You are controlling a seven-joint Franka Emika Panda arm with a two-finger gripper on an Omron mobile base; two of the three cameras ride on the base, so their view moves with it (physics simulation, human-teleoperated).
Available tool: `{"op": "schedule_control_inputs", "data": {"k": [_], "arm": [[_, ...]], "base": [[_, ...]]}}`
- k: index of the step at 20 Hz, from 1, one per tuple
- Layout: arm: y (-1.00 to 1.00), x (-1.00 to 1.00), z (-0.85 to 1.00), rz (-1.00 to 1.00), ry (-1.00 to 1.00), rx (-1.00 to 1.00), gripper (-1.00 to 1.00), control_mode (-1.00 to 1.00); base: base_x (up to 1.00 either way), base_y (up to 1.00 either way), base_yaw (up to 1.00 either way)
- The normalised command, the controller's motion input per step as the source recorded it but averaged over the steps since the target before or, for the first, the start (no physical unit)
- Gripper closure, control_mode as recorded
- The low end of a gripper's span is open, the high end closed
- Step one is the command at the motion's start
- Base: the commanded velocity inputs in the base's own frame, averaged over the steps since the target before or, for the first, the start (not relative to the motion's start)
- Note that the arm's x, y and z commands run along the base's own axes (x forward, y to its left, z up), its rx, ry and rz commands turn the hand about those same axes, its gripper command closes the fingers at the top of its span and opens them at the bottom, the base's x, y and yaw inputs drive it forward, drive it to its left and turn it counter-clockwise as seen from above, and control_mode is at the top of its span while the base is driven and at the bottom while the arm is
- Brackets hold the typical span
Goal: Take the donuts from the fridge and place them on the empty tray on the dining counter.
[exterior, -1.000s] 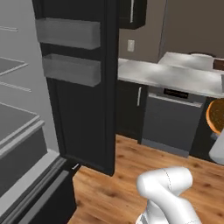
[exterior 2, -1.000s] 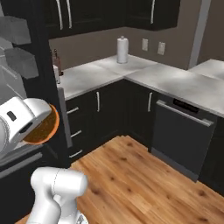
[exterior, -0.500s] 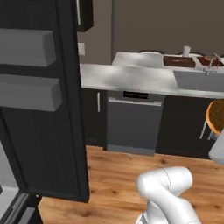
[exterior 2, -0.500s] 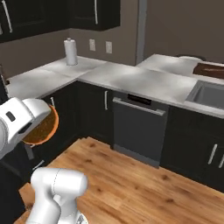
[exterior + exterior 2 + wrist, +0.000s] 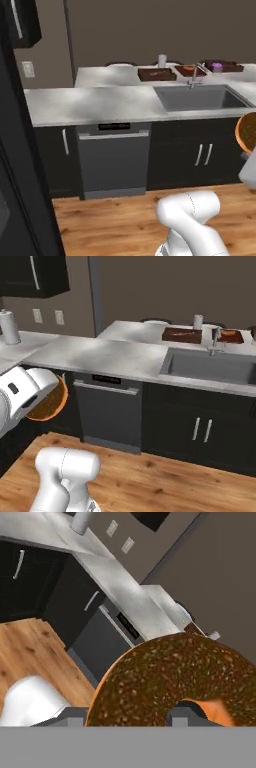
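**One brown donut in the claw, one purple-topped jar by a far tray**

Up close, the hand view has the orange-brown donut (image 5: 175,677) big in the lower right of the frame, with brown speckled icing and an orange underside. The gripper (image 5: 127,718) sits at the bottom edge, its jaws partly apart, and the donut looks clamped between them, though the tips are mostly hidden behind it.

From the left base view, that same donut (image 5: 246,132) peeks in at the right edge. The right base view has it (image 5: 48,402) at the middle left, tucked against the white hand.

Far back, at the upper right of the left base view, a purple-topped jar stands by a brown tray (image 5: 228,66). Another brown tray (image 5: 157,74) sits left of the faucet (image 5: 194,75).

Pale marble makes up the dining counter (image 5: 110,100), with a grey sink (image 5: 200,96) set in it. Below are black cabinets and a dark dishwasher (image 5: 114,159). The floor (image 5: 110,222) is wood planks. A paper towel roll (image 5: 9,327) stands at the upper left of the right base view. No writing can be read.
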Motion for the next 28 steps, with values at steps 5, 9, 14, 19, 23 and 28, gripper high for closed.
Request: {"op": "schedule_control_inputs", "data": {"k": [5, 9, 14, 19, 23, 28], "arm": [[0.00, 0.00, 0.00, 0.00, 0.00, 0.00, 1.00, 1.00], [0.00, 0.00, 0.00, 0.00, 0.00, 0.00, 1.00, 1.00], [0.00, 0.00, 0.00, 0.00, 0.00, 0.00, 1.00, 1.00], [0.00, 0.00, 0.00, 0.00, 0.00, 0.00, 1.00, 1.00], [0.00, 0.00, 0.00, 0.00, 0.00, 0.00, 1.00, 1.00], [0.00, 0.00, 0.00, 0.00, 0.00, 0.00, 1.00, 1.00]], "base": [[0.44, -0.24, -0.51], [0.17, -0.37, -0.54], [0.23, -0.34, -0.61], [0.70, -0.10, -0.64], [0.93, -0.01, -0.63], [1.00, -0.01, -0.61]]}}
